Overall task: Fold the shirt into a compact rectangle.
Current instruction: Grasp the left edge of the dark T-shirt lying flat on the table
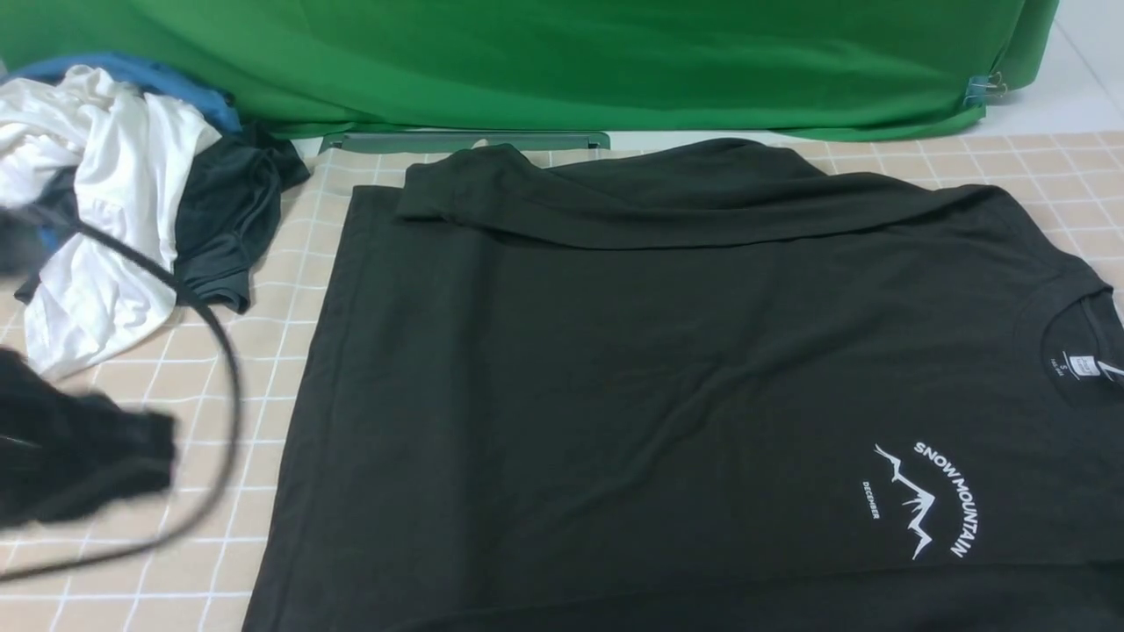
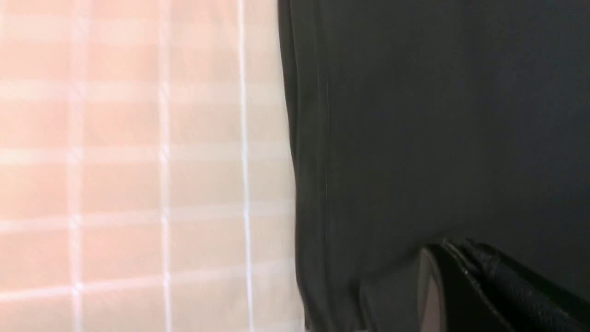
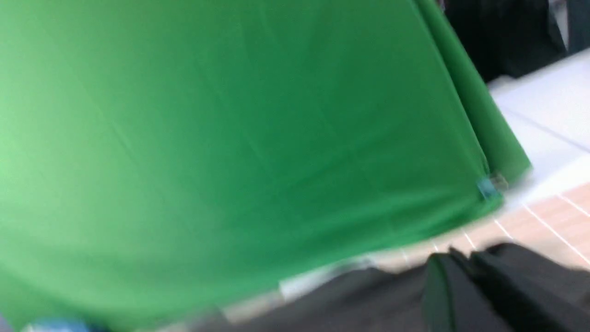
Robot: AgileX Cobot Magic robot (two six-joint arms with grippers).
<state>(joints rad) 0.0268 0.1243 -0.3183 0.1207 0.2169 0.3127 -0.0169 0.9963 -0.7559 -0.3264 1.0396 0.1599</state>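
Shirt: The black shirt [image 1: 615, 377] lies spread flat on my desk [image 1: 263, 351], filling the front view from the centre out to 3 o'clock and down to 6 o'clock.
Collar: The round collar [image 1: 1084, 351] sits at 3 o'clock, with a small white label showing inside it.
Print: The white "SNOW MOUNTAIN" print [image 1: 931, 500], a mountain outline, faces up at 4 o'clock.
Sleeve: The far sleeve [image 1: 685, 206] is folded over onto the body along the 12 o'clock edge.
Hem: The hem [image 2: 304, 161] runs straight along the shirt's 9 o'clock side, against the desk's checked beige cover.
Left end effector: My left end effector [image 2: 465, 272] has its fingers pressed together with nothing between them. It is beside the shirt's hem, and I cannot tell whether it touches the cloth.
Left arm: My left arm [image 1: 70, 456] is a blurred dark shape at 9 o'clock, with a black cable [image 1: 230, 386] looping beside it.
Right end effector: My right end effector [image 3: 461, 281] is out of the front view and blurred in its wrist view. Its fingers are closed and dark cloth lies around them, but I cannot tell whether any is pinched.
Clothes pile: A white, blue and dark grey clothes pile [image 1: 114, 193] sits at 10 o'clock, just beside the shirt's corner but apart from it.
Backdrop: A green backdrop [image 1: 571, 61] hangs at 12 o'clock, with a blue clip [image 1: 983, 88] at 1 o'clock.
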